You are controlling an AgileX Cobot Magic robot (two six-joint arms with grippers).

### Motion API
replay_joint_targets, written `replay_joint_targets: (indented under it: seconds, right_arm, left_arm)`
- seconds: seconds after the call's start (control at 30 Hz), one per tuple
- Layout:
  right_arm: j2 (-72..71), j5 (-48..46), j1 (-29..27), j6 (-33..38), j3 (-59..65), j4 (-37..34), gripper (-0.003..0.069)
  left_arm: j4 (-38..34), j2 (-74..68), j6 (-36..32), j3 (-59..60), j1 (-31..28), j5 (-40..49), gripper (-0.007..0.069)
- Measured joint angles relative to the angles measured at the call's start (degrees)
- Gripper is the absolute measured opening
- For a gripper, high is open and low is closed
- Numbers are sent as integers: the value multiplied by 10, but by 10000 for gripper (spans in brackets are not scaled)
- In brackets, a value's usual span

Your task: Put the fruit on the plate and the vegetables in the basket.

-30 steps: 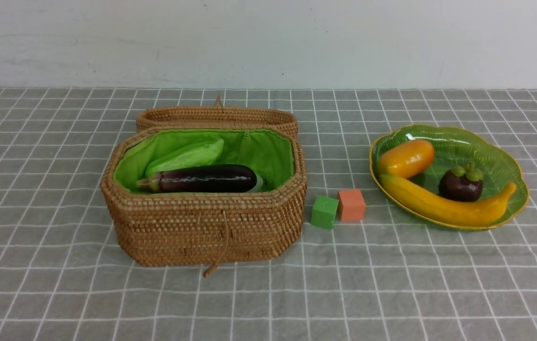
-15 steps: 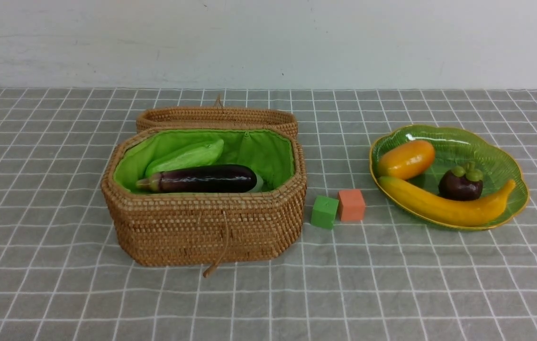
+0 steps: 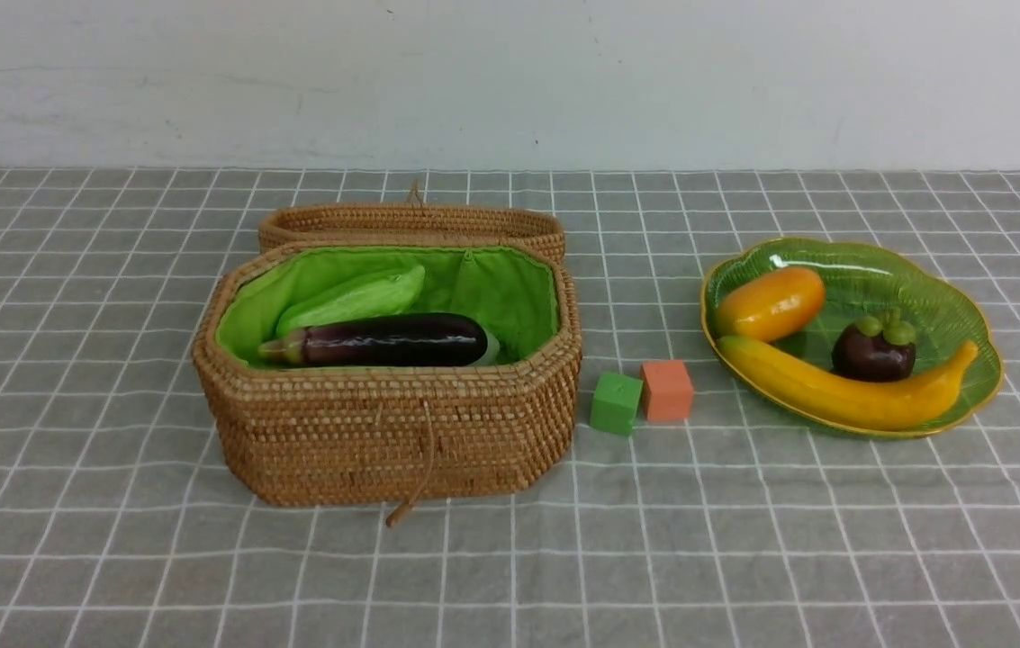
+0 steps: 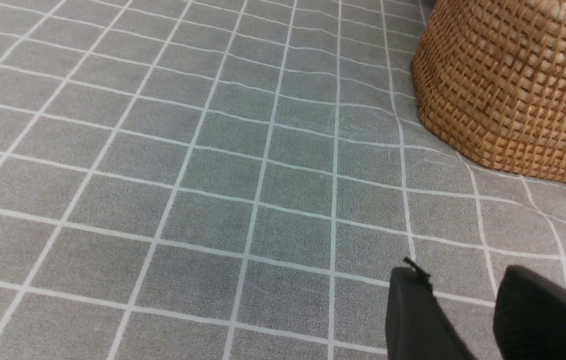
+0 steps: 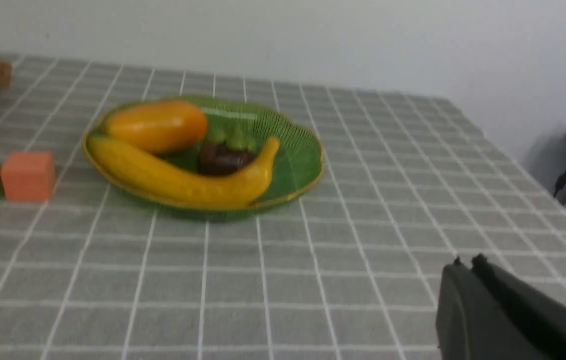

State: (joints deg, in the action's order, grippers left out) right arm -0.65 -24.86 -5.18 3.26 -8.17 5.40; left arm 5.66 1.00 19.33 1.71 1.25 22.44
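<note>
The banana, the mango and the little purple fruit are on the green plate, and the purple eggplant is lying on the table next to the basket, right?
Not quite. The eggplant is inside the basket, lying on its green lining, not on the table; the front view shows it. The rest is right: the banana, mango and mangosteen are on the plate.

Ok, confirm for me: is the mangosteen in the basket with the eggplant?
No, the mangosteen sits on the plate beside the banana, not in the basket.
</note>
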Motion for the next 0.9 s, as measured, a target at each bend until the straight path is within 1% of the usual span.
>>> replay_joint_targets:
  seconds: [0.13, 0.2, 0.3, 0.9]
  right_arm:
    - [0, 3, 1, 0, 58, -27, 3]
    - [0, 3, 6, -1, 84, -54, 3]
    - [0, 22, 15, -2, 90, -78, 6]
    - [0, 32, 22, -2, 91, -83, 25]
  left_arm:
    - [0, 0, 0, 0, 0, 0, 239]
    - [0, 0, 0, 0, 0, 0, 239]
    - [0, 0, 0, 0, 0, -1, 239]
    - [0, 0, 0, 0, 0, 0, 239]
